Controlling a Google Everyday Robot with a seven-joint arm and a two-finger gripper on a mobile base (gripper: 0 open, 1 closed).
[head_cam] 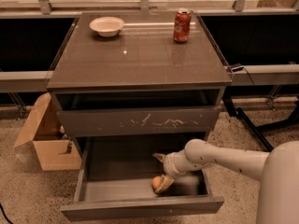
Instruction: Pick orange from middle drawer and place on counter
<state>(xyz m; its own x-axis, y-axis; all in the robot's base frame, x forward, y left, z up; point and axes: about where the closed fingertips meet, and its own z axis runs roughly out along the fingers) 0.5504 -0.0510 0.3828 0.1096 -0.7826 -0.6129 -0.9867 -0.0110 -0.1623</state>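
The orange [155,183] lies in the open middle drawer [140,208], below the closed scratched drawer, near its middle. The tool [160,172] sits beside it, fingers apart, one touching. It is probably light, firm, smooth and prone to roll, so grip across its widest part.

Our white tubular arm [224,158] reaches left from lower right, angled slightly down; beige two-finger gripper [161,171] sits low centre, fingers spread apart.

Robot test lab: speckled floor [28,195], cardboard box [51,149], cabinet [93,121], arm [224,158] with jaws inside the open middle drawer [140,208].
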